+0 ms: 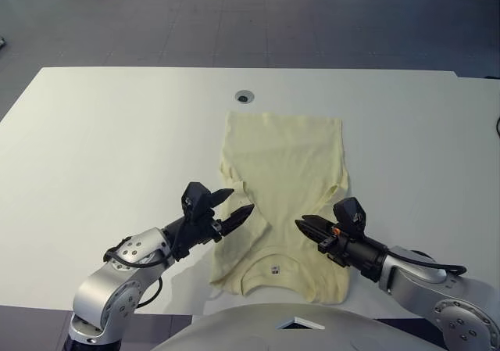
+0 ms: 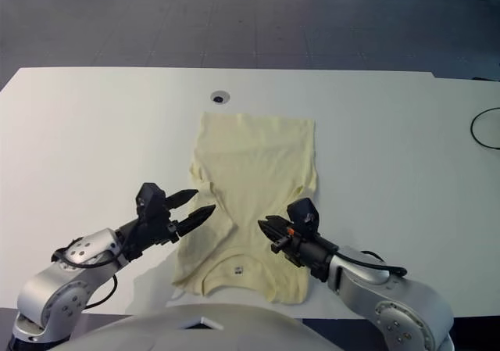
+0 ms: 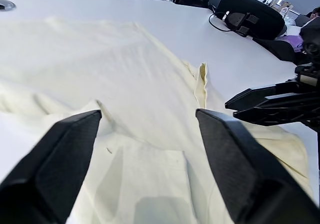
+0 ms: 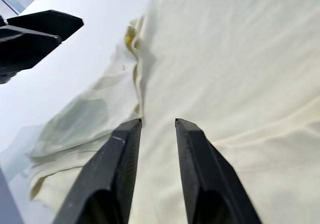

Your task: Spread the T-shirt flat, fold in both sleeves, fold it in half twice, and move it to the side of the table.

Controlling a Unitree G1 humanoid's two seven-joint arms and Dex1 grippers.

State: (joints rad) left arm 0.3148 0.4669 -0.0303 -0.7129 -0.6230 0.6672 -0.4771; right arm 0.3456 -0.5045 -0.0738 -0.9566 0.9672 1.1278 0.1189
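A pale yellow T-shirt lies on the white table, collar toward me, both sleeves folded in over the body. My left gripper hovers open at the shirt's left edge, beside the folded left sleeve. My right gripper hangs low over the shirt's lower right part, pointing at the left one, its fingers a small gap apart with nothing between them. The left wrist view shows its open gripper above the cloth. In the right wrist view, that gripper sits just over the fabric.
A round cable grommet sits in the table just beyond the shirt's far hem. A black cable loops at the table's right edge. Bare table surface stretches wide on both sides of the shirt.
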